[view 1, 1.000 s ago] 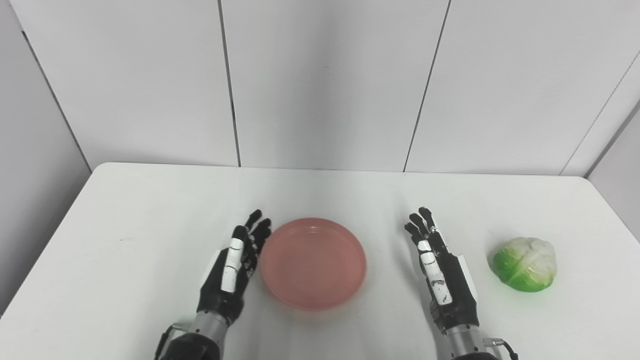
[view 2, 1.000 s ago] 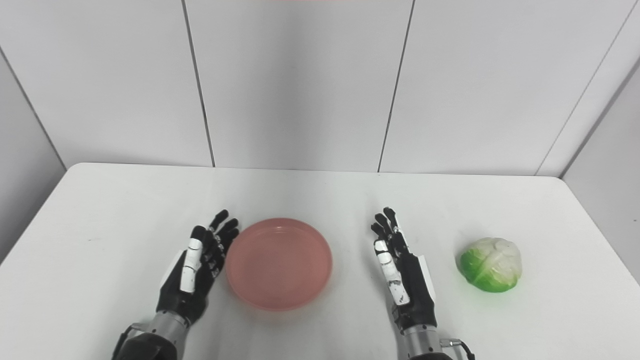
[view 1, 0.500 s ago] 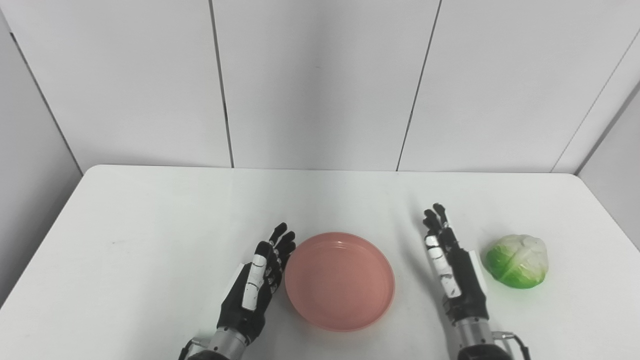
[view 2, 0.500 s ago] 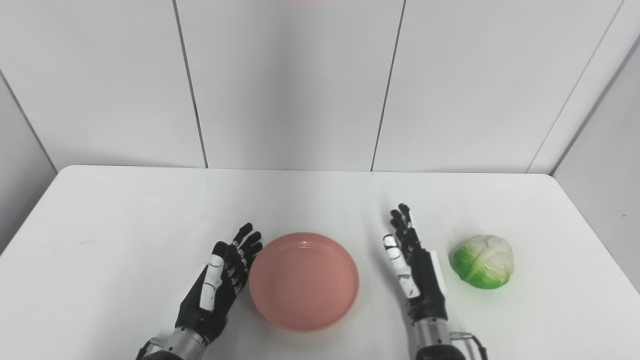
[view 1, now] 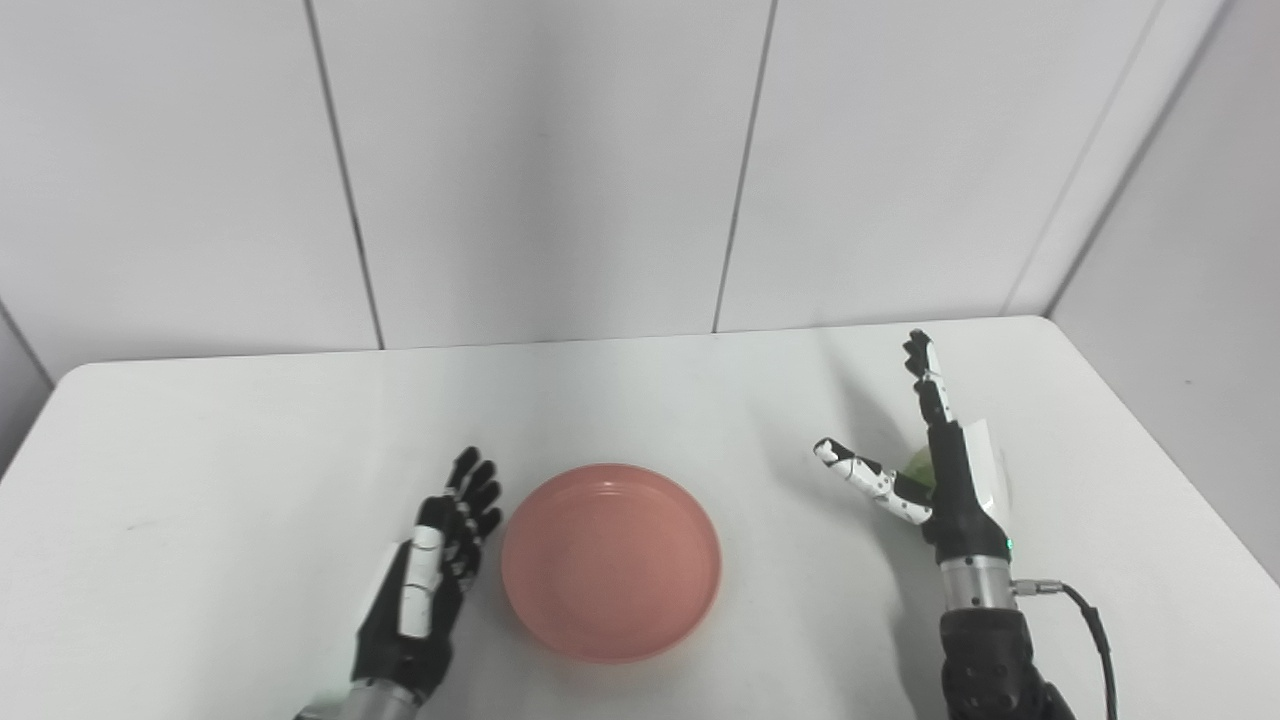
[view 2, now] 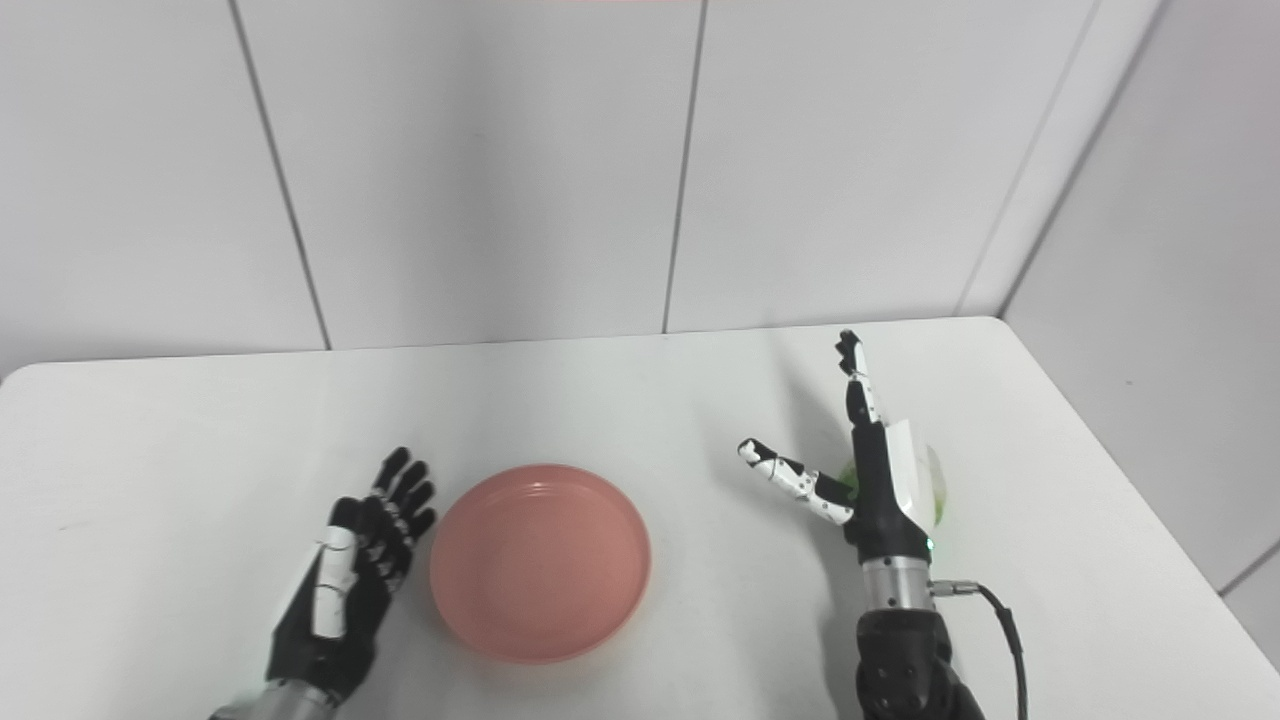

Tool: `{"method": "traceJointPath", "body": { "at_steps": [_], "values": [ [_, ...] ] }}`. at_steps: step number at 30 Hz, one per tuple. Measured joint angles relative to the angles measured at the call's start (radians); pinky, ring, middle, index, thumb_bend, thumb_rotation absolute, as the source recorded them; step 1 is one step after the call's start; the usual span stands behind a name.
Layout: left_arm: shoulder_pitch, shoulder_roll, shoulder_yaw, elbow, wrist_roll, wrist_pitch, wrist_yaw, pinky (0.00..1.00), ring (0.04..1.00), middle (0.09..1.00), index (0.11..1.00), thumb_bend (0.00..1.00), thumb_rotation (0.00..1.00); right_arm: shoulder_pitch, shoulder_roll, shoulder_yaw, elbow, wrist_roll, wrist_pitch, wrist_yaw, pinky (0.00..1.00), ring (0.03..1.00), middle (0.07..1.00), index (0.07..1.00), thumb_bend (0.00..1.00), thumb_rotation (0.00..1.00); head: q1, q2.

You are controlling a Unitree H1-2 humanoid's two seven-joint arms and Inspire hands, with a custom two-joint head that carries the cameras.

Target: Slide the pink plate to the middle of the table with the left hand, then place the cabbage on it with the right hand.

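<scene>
The pink plate (view 1: 611, 559) lies on the white table (view 1: 250, 440), near its front middle. My left hand (view 1: 425, 590) rests just left of the plate, palm toward it, fingers straight and apart, holding nothing. My right hand (view 1: 940, 455) is raised edge-on at the right, fingers pointing up and thumb spread out to the left, open. The green and white cabbage (view 2: 937, 485) is almost wholly hidden behind that hand; only slivers of green show beside the palm (view 1: 918, 465).
White wall panels stand behind the table. The table's right edge (view 1: 1170, 450) runs close to my right hand, with a grey wall beyond it. A cable (view 1: 1095, 625) trails from my right wrist.
The camera has swung to the right. My right hand has lifted, spread its thumb and moved in front of the cabbage. The left hand stays beside the plate.
</scene>
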Motion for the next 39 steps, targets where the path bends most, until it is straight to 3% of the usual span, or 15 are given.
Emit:
{"method": "traceJointPath", "body": {
  "at_steps": [4, 6, 13, 17, 23, 25, 32, 39],
  "values": [
    [-0.017, 0.028, 0.016, 0.022, -0.006, -0.023, -0.017, 1.0, 1.0, 1.0, 1.0, 0.79, 1.0, 0.0, 0.002, 0.014, -0.049, -0.099, 0.054, -0.034, 0.83, 0.898, 0.922, 0.93, 0.79, 0.39, -0.08, -0.014],
    [-0.027, 0.039, 0.034, 0.042, -0.009, -0.031, -0.019, 1.0, 1.0, 1.0, 1.0, 0.79, 0.99, -0.003, 0.001, 0.017, -0.06, -0.141, 0.083, -0.042, 0.82, 0.889, 0.916, 0.923, 0.8, 0.37, -0.083, -0.014],
    [-0.058, 0.076, 0.077, 0.092, -0.039, -0.065, -0.039, 1.0, 1.0, 1.0, 1.0, 0.75, 0.98, -0.006, -0.011, 0.013, -0.113, -0.201, 0.253, -0.027, 0.79, 0.889, 0.922, 0.944, 0.86, 0.4, -0.106, -0.018],
    [-0.071, 0.081, 0.094, 0.121, -0.04, -0.108, -0.052, 1.0, 1.0, 1.0, 1.0, 0.75, 0.96, -0.006, -0.041, 0.021, -0.15, -0.229, 0.38, 0.051, 0.79, 0.903, 0.93, 0.949, 0.9, 0.41, -0.109, -0.021],
    [-0.088, 0.095, 0.097, 0.152, -0.037, -0.155, -0.061, 1.0, 0.997, 1.0, 1.0, 0.76, 0.95, -0.006, -0.081, 0.038, -0.152, -0.235, 0.433, 0.092, 0.96, 0.928, 0.934, 0.949, 0.91, 0.41, -0.11, -0.023],
    [-0.094, 0.1, 0.096, 0.163, -0.037, -0.17, -0.063, 1.0, 0.997, 1.0, 1.0, 0.75, 0.95, -0.006, -0.094, 0.048, -0.153, -0.244, 0.461, 0.103, 0.98, 0.95, 0.949, 0.955, 0.91, 0.42, -0.112, -0.026],
    [-0.097, 0.105, 0.095, 0.172, -0.037, -0.199, -0.073, 1.0, 0.996, 1.0, 0.998, 0.76, 0.95, -0.002, -0.121, 0.067, -0.19, -0.27, 0.623, 0.219, 1.0, 0.995, 0.978, 0.971, 0.92, 0.38, -0.114, -0.026],
    [-0.098, 0.105, 0.096, 0.174, -0.037, -0.203, -0.075, 1.0, 0.993, 1.0, 0.994, 0.75, 0.95, -0.002, -0.135, 0.081, -0.21, -0.271, 0.709, 0.291, 1.0, 1.0, 0.976, 0.966, 0.93, 0.33, -0.112, -0.021]
  ]
}}
